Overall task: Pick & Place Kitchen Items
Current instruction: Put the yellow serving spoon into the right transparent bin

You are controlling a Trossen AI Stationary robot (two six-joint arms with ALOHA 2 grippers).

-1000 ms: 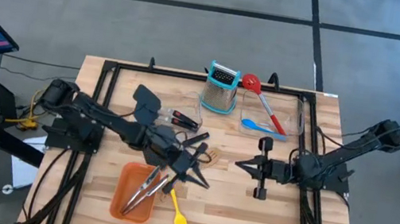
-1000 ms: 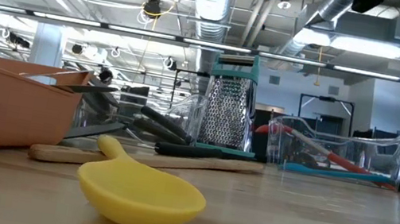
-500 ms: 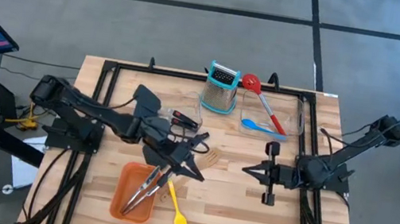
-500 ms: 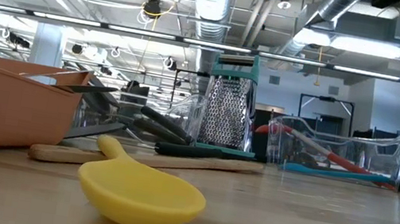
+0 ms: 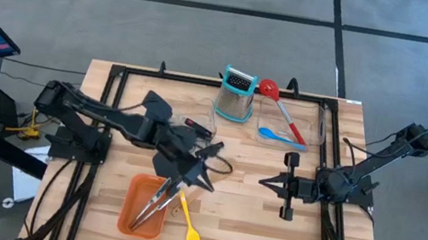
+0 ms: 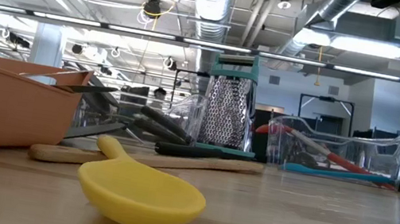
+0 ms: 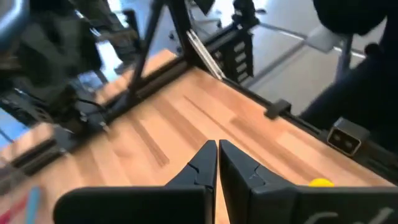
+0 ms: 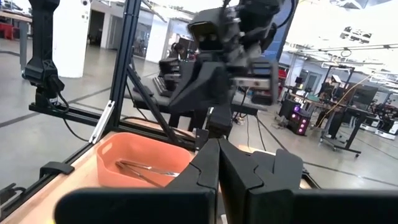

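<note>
Judging by its look, the yellow spoon (image 5: pixel 188 226) is light moulded plastic, stiff enough not to flex, smooth and a little slippery, and in no way fragile; its rounded bowl (image 6: pixel 140 195) would squirm out of a pinch, so the slim handle, near its middle, is the place to take hold. It lies flat on the table (image 5: pixel 248 229) just beside the orange tray (image 5: pixel 134 206), on the side facing the right arm, with its bowl pointing away from the grater (image 5: pixel 236 95). The wooden slotted spatula (image 6: pixel 144 160) lies behind it in the low view, also stiff and light, best gripped along its flat handle. Steel tongs (image 5: pixel 154 206) already rest inside the orange tray, heavier and springy.

The left gripper (image 5: pixel 197 172) hangs above the table just off the orange tray's far corner, toward the grater, with the spoon's handle close beneath and slightly nearer the table's front edge. Its own wrist view shows the fingers (image 7: pixel 203 167) pressed nearly together with nothing between them, so it is clenched and empty. The right gripper (image 5: pixel 266 181) waits well apart from the tray, on the far side of the spoon, also clenched on nothing, its fingers (image 8: pixel 207 163) meeting in its wrist view
</note>
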